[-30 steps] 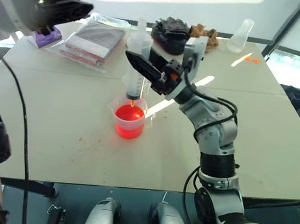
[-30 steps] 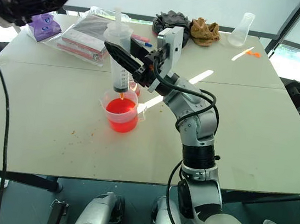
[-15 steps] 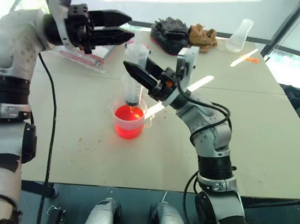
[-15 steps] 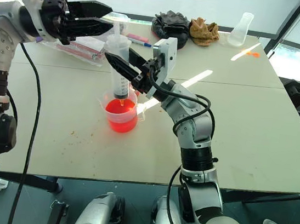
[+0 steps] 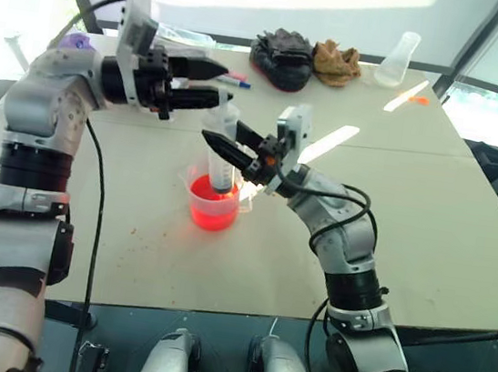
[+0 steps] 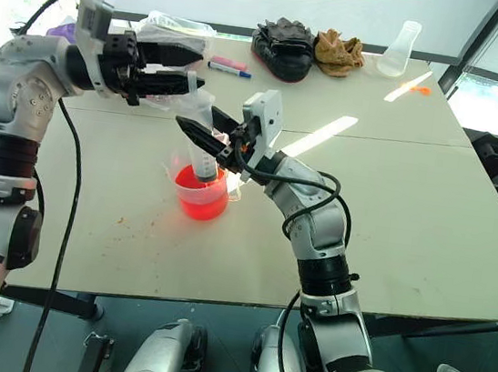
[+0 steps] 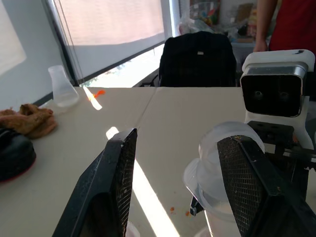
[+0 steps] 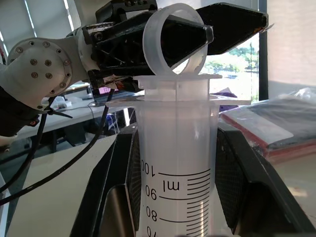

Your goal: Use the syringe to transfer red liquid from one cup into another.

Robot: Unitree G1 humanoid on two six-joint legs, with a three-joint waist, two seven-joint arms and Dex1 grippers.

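While the right gripper (image 5: 222, 144) pinches the syringe (image 5: 223, 160) upright, the spread left gripper (image 5: 214, 85) flanks its plunger top.

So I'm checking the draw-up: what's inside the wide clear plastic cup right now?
The wide clear plastic cup holds red liquid, and the lower end of the large clear syringe stands in it. The syringe's tip is hidden in the cup, so its depth can't be judged.
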